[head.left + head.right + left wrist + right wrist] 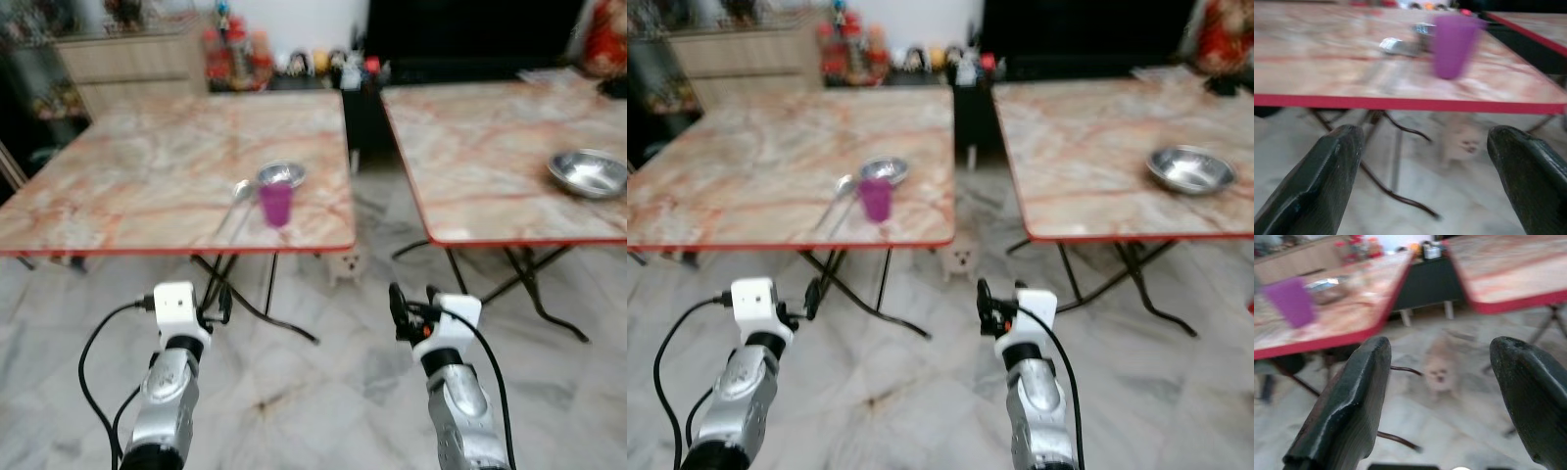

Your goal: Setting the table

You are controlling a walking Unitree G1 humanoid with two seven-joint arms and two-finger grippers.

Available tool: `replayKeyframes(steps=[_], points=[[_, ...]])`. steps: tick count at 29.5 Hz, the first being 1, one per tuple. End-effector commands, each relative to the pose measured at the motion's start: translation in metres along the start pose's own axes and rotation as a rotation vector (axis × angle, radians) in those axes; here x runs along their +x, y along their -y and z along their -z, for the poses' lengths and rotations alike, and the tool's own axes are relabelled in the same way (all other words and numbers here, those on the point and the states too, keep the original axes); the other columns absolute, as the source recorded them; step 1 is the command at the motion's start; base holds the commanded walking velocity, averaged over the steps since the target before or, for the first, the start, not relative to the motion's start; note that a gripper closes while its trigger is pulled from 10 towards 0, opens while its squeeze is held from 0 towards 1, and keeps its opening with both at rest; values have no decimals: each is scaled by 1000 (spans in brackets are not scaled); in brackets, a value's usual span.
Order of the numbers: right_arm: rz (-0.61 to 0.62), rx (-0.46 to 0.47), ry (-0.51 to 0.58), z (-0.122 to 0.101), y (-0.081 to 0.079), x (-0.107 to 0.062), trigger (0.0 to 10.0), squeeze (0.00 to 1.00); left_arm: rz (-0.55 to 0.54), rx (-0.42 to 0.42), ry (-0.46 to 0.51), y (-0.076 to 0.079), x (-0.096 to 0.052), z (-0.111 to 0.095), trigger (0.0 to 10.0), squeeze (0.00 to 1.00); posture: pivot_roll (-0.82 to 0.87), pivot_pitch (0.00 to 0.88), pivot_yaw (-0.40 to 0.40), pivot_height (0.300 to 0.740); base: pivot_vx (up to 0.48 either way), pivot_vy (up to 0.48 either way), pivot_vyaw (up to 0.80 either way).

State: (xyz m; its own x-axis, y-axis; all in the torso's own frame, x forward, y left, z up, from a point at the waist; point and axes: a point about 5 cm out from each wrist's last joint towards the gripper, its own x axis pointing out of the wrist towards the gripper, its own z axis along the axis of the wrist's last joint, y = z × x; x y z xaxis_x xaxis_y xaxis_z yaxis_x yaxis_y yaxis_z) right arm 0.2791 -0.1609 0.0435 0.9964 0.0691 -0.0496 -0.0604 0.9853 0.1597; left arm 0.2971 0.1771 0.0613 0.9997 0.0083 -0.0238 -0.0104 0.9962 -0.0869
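The purple cup is where your attention belongs: it stands upright near the front right corner of the left table, touching or just in front of a small steel bowl, with a spoon lying just to its left, handle running toward the table's front edge. A larger steel bowl sits on the right table, well apart from that group.

You have both arms raised in front of the body, short of the tables. The left gripper has its fingers spread wide with nothing between them, and so does the right gripper.

The cup lies ahead and between the two grippers, a little nearer the left one (the left wrist view looks almost straight at it). I'd judge the left arm the natural reach. Mind the small dog on the floor between the tables; it stands in your walking path.
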Motion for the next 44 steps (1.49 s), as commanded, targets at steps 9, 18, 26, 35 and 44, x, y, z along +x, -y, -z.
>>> replayKeyframes(steps=[9,18,26,35,44], points=[[7,8,8,-2,0,2,10000,0,-9,8,9,-6,2,-4,10000,0,-37,0,19,740,274,0,0],[6,11,8,-2,0,2,10000,0,-2,-1,26,-3,2,-6,10000,0,-36,0,21,740,0,0,0],[2,12,10,-2,-1,2,10000,0,-4,-6,10,-5,4,-5,10000,0,-34,0,24,740,0,0,0],[6,17,18,-3,-2,2,10000,0,6,-1,9,-4,4,-6,10000,0,-35,0,28,740,0,264,0],[11,22,19,-3,-2,2,10000,0,7,1,10,-5,5,-7,10000,0,-34,0,33,740,0,435,0]])
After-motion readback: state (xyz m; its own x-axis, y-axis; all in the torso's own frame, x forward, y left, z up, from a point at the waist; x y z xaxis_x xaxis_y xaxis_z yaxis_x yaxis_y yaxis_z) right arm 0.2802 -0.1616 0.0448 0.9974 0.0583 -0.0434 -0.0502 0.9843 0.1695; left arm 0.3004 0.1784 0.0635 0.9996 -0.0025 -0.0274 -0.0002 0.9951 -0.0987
